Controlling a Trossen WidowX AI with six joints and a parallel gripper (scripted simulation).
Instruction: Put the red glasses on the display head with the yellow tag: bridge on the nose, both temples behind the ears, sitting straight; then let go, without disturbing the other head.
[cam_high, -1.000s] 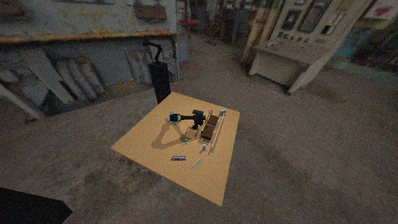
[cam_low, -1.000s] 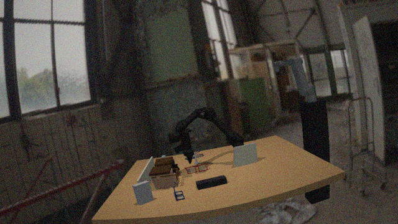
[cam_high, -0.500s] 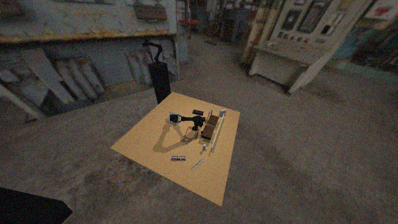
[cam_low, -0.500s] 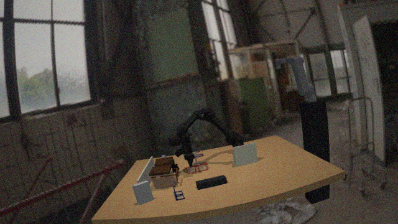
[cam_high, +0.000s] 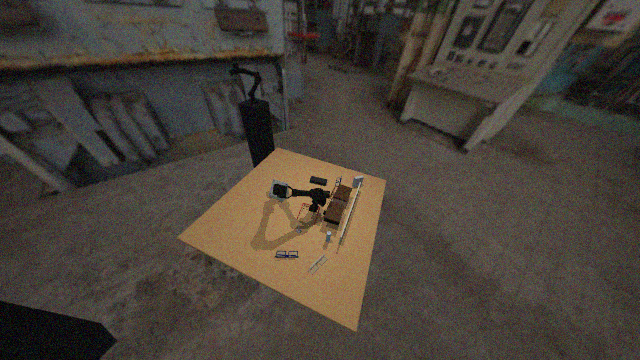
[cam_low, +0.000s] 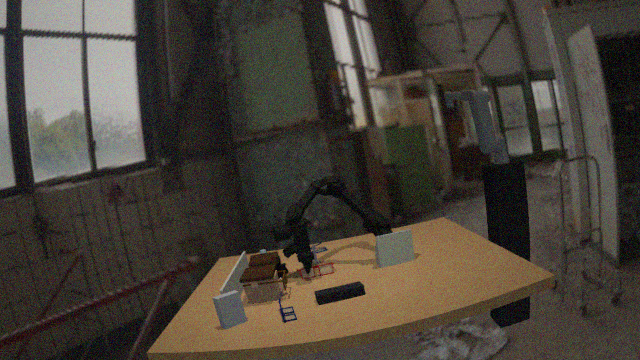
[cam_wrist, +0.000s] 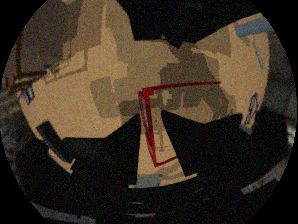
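Black oblong block (cam_high: 318, 180) (cam_low: 340, 293) (cam_wrist: 52, 141) — on tan table (cam_high: 340, 300) (cam_low: 440, 270) (cam_wrist: 65, 107), contents unseen. Red thin-rimmed glasses (cam_high: 305, 204) (cam_low: 326, 269) (cam_wrist: 148, 93) — between fingers of my gripper (cam_high: 313, 207) (cam_low: 308, 271) (cam_wrist: 150, 115), partly spread, unpinched.

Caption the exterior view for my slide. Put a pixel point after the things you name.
WidowX gripper (cam_high: 313, 208) (cam_low: 308, 271) (cam_wrist: 150, 115) down at the red glasses (cam_high: 306, 204) (cam_low: 319, 270) (cam_wrist: 148, 93), two brown-topped display heads (cam_high: 336, 211) (cam_low: 261, 273) alongside.
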